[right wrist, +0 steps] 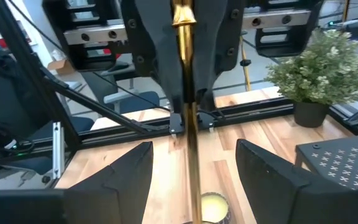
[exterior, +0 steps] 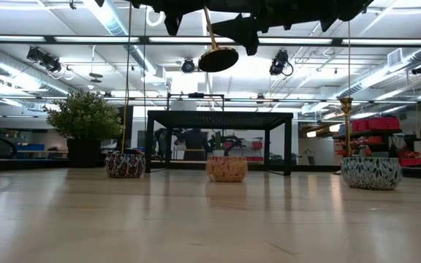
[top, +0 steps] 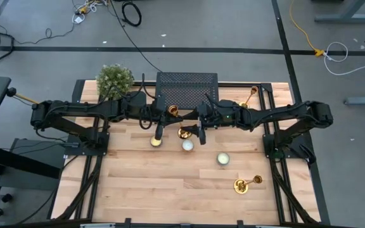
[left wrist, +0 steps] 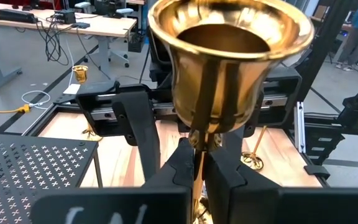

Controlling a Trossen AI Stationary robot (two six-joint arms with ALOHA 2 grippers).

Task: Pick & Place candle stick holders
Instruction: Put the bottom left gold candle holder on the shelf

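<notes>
Left gripper (left wrist: 194,165) jaws clamped on candle stick holder (left wrist: 229,56) stem, raised mid-surface (top: 170,183). Right gripper (right wrist: 194,180) jaws wide around stem. For clean handover: close right squarely before left releases.

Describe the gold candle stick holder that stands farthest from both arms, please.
In the high view, find the wooden table and go to its lower right part. The candle stick holder stands there upright, alone on bare wood, just below the nearest candle jar.
</notes>
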